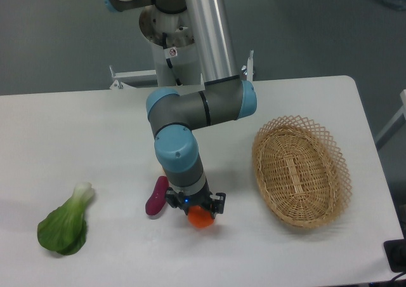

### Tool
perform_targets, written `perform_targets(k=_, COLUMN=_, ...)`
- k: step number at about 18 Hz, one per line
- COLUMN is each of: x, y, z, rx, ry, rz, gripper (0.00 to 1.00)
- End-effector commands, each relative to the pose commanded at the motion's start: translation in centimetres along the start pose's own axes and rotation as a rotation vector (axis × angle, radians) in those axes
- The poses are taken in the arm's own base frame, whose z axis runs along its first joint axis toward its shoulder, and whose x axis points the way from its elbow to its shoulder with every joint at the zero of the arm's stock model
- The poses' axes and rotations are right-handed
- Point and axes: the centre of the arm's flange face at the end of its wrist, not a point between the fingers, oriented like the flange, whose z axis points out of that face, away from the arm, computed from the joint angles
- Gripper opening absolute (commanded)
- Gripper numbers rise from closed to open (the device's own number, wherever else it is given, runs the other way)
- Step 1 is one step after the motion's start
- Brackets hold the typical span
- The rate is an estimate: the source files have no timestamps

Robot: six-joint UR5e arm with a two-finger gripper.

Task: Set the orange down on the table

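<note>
The orange (pixel 202 219) is a small round orange-red fruit, low over the white table (pixel 95 128) near its front middle. My gripper (pixel 198 209) points straight down over it and hides its top half. The jaws stand on either side of the fruit and look closed on it. I cannot tell whether the orange touches the tabletop.
A purple eggplant (pixel 156 196) lies just left of the gripper, close to it. A green bok choy (pixel 65 224) lies at the front left. An oval wicker basket (pixel 300 171) stands empty at the right. The arm's wrist (pixel 203 106) hangs over the table's middle.
</note>
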Motion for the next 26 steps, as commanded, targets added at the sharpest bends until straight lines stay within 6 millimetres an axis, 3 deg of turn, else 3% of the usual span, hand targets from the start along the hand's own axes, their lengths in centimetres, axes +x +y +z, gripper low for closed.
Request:
perform_targets(k=2, x=0.0, y=0.0, z=-0.2, rx=0.002, ry=-0.003, rz=-0.002, gripper=0.78)
perform_targets(k=3, x=-0.1, y=0.0, z=-0.3, rx=0.003, ry=-0.003, rz=-0.002, gripper=0.9)
perform_targets(k=5, x=-0.2, y=-0.1, z=-0.6, rx=0.008, ry=-0.008, rz=-0.003, gripper=1.0)
perform_targets(k=26, x=-0.9, y=-0.5, z=-3.0, rx=0.047, ry=-0.027, rz=-0.005, gripper=1.0)
